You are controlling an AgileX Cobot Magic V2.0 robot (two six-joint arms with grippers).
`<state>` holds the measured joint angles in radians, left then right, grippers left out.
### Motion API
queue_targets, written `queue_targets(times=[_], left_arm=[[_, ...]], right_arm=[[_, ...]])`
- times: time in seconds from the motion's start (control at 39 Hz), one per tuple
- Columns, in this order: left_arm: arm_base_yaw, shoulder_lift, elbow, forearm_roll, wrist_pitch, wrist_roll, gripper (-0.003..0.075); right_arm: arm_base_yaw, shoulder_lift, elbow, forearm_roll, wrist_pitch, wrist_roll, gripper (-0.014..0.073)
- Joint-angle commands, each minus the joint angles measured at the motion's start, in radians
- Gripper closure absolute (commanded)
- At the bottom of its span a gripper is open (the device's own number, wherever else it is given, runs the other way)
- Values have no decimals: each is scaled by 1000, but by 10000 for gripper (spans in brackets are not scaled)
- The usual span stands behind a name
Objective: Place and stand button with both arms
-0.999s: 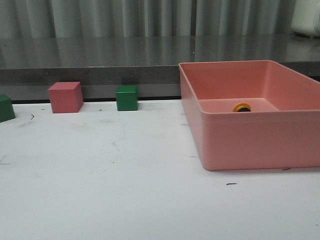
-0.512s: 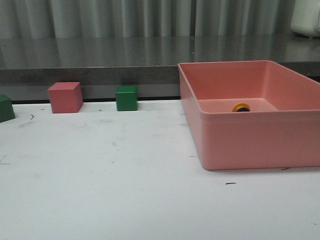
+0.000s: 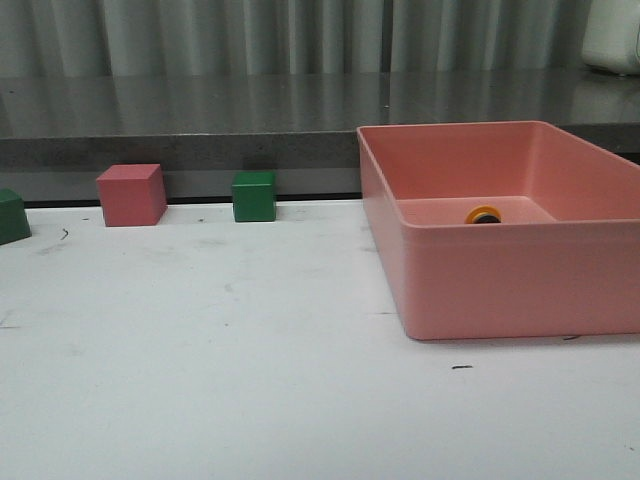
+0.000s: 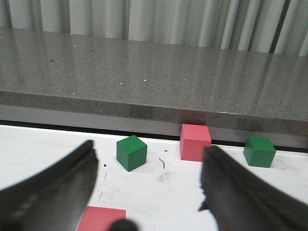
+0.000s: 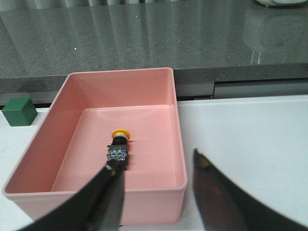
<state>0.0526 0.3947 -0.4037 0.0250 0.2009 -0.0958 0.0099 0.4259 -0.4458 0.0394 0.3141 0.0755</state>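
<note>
No readable writing anywhere. The button [image 5: 119, 146] lies on its side inside the pink bin [image 5: 72, 91], yellow cap toward the far wall. Right gripper [image 5: 156, 192] hovers high up, short of the bin's near rim, fingers spread; left gripper [image 4: 149, 187] splayed over the white table [image 4: 154, 192], near the cubes.

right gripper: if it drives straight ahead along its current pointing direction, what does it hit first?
Probably the ledge behind the pink bin: the right gripper, jaws open, points mostly level, only slightly down, over the bin toward it. Whether the bin's far rim comes first is unclear.
</note>
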Motion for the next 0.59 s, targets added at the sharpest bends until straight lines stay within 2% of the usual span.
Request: queue_targets(times=[0.0, 0.05, 0.18, 0.28, 0.46, 0.56], left_arm=[[-6, 14, -37, -10, -87, -8, 29], [-6, 14, -37, -10, -87, -8, 28], [-6, 14, -37, -10, -87, -8, 28], [-6, 14, -37, -10, -87, -8, 28], [-6, 14, -37, -10, -87, -8, 28], [-6, 14, -37, -10, -87, -8, 28]], right_arm=[[1, 13, -38, -3, -81, -4, -13], [1, 13, -38, -3, -95, -4, -71], [1, 47, -40, 21, -180, -4, -56], [1, 161, -86, 22, -213, -4, -56], [5, 434, -248, 54, -135, -4, -56], [41, 576, -358, 59, -79, -4, -56]])
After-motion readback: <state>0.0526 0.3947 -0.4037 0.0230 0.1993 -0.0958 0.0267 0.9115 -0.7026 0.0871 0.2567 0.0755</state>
